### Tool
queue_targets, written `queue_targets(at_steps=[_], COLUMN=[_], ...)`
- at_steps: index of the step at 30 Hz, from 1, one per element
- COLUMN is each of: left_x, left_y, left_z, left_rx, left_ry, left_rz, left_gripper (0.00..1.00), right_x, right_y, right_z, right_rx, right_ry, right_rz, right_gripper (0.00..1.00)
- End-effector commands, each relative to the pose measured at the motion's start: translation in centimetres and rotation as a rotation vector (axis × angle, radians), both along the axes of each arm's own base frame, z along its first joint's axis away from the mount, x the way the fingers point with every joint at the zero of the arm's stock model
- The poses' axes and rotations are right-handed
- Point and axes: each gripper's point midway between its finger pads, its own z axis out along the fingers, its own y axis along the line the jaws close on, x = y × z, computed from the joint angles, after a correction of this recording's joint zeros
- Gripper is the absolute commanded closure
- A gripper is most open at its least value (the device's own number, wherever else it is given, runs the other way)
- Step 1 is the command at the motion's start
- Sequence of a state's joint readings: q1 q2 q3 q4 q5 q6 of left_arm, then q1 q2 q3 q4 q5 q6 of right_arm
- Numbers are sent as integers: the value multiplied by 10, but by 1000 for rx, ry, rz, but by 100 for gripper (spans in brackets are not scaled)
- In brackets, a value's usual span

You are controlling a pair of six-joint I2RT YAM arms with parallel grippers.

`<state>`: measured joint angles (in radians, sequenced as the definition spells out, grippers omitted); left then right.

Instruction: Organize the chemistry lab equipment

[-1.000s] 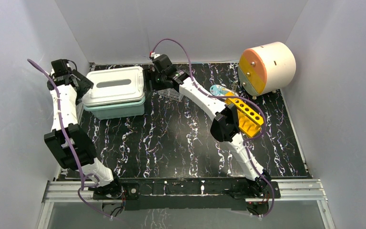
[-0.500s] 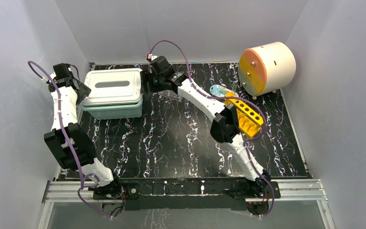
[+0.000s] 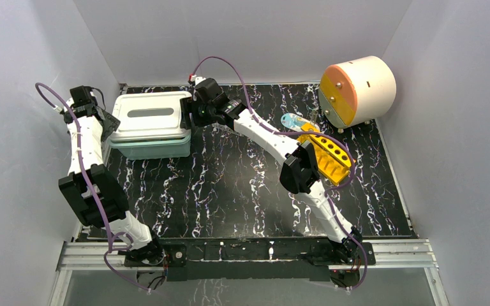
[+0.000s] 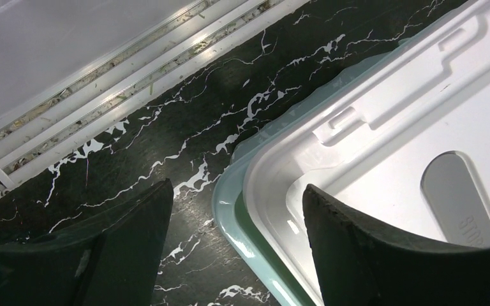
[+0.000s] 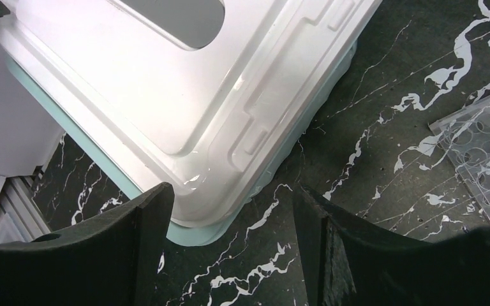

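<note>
Top external: the white-lidded box [image 3: 150, 116] runs left to right between the arms, left gripper [image 3: 109, 123] and right gripper [image 3: 189, 117] both spread wide, empty, one at each short end.

A lidded storage box [image 3: 150, 124] sits on the worktop [image 3: 230, 191] at 10 o'clock. The left tool [image 4: 236, 197] is at its 9 o'clock end and the right tool [image 5: 233, 197] at its 3 o'clock end, with a tube rack [image 5: 485, 159] just beside that end. A second rack [image 3: 330, 152] lies at 2 o'clock, with a capped tube [image 3: 291, 121] at its far end. A drum [image 3: 357, 89] stands behind them at 1 o'clock.
</note>
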<state>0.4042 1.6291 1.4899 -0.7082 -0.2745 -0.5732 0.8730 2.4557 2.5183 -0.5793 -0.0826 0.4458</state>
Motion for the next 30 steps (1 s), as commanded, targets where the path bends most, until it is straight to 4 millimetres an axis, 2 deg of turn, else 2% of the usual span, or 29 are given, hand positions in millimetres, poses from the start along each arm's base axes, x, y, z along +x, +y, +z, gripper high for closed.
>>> queue_targets(at_steps=[1, 10, 17, 23, 27, 29, 30], left_x=[4, 7, -10, -17, -21, -25, -27], left_y=[7, -1, 0, 0, -1, 1, 1], left_z=[19, 1, -19, -19, -18, -18, -17], left_rx=[25, -22, -30, -26, -22, -15, -10], left_ry=[-40, -31, 30, 34, 39, 49, 53], left_rz=[14, -20, 34, 41, 56, 71, 77], left_gripper=[27, 27, 27, 29, 39, 49, 50], right_x=[2, -1, -3, -8, -13, -17, -19], right_y=[9, 9, 9, 11, 12, 12, 12], right_z=[28, 8, -7, -14, -11, -7, -7], right_rx=[64, 17, -3, -6, 3, 10, 11], right_ry=[-59, -57, -31, -14, -3, 3, 8], right_rz=[19, 24, 32, 51, 72, 83, 90], right_gripper=[23, 26, 28, 29, 29, 30, 31])
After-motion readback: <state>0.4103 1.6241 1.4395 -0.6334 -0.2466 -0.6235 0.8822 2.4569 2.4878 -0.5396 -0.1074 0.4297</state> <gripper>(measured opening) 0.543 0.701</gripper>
